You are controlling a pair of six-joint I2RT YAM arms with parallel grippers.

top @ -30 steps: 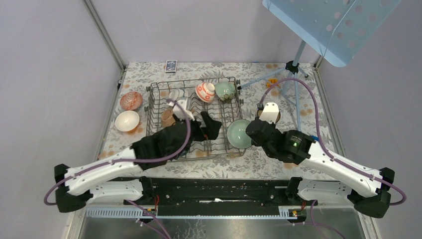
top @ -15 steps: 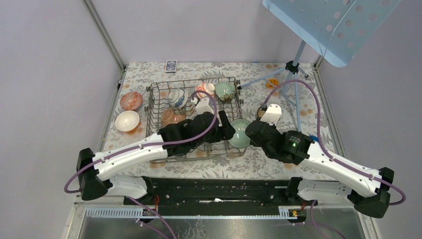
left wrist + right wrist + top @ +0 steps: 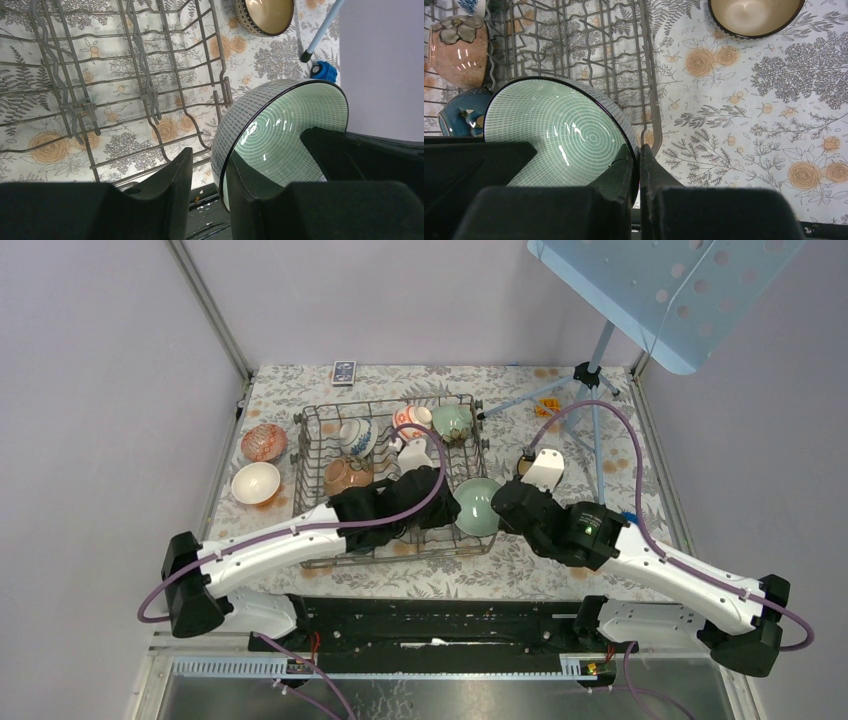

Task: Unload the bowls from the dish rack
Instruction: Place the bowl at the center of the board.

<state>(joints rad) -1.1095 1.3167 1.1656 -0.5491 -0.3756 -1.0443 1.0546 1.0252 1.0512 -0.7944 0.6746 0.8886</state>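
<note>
The green bowl [image 3: 559,135] stood tilted on edge over the right end of the dish rack [image 3: 145,85], its mouth turned up toward both wrists; the right gripper [image 3: 636,152] was clenched on its rim, one finger inside the ribbed glaze and one against the outer wall, so the bowl's body spread away to the left of those fingers. The left gripper [image 3: 210,160] straddled the opposite side of the same rim; its inner finger lay in the mouth, while its outer finger [image 3: 182,165] stood just beside the patterned wall with a sliver of table showing between, so that pair was not yet gripping. The rim ran lengthwise through the gap of each pair, which probably suited a pinch from either arm; both were equally near, but only the right one carried the bowl. A tan bowl [image 3: 754,15] sat on the cloth beyond the right fingertips, outside the rack, a likely place to set this one down.
</note>
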